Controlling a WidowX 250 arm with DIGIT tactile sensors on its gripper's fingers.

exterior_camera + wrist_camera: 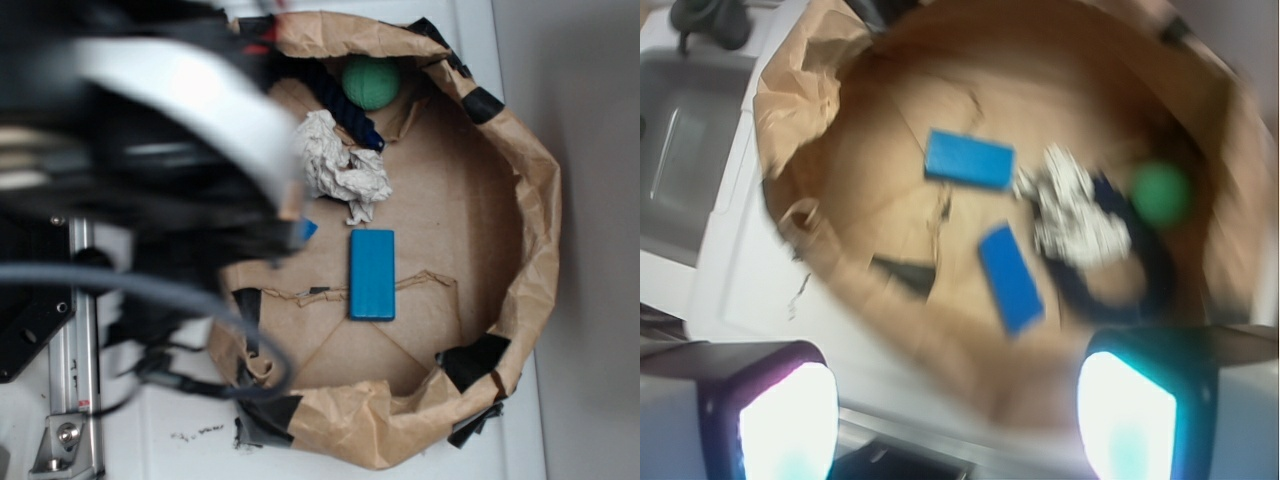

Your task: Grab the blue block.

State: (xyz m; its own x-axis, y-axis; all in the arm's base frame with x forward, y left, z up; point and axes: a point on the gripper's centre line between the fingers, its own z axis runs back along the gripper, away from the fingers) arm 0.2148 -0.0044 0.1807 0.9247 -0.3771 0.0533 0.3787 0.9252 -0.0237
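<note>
The blue block (372, 274) is a smooth teal-blue rectangle lying flat on the floor of a brown paper basin, long side running up the frame. In the wrist view it (969, 160) lies above the centre, far from the gripper. My gripper (955, 420) is open and empty, with its two glowing fingertips (780, 425) wide apart at the bottom edge, high above the basin's near rim. In the exterior view the blurred arm (180, 130) covers the upper left and hides the gripper.
A darker royal-blue block (1010, 278) lies nearer the gripper; only its corner (305, 230) shows beside the arm. Crumpled white paper (340, 165), a dark blue rope (350, 115) and a green ball (371, 82) sit at the basin's far end. The basin's paper wall (530, 250) rings everything.
</note>
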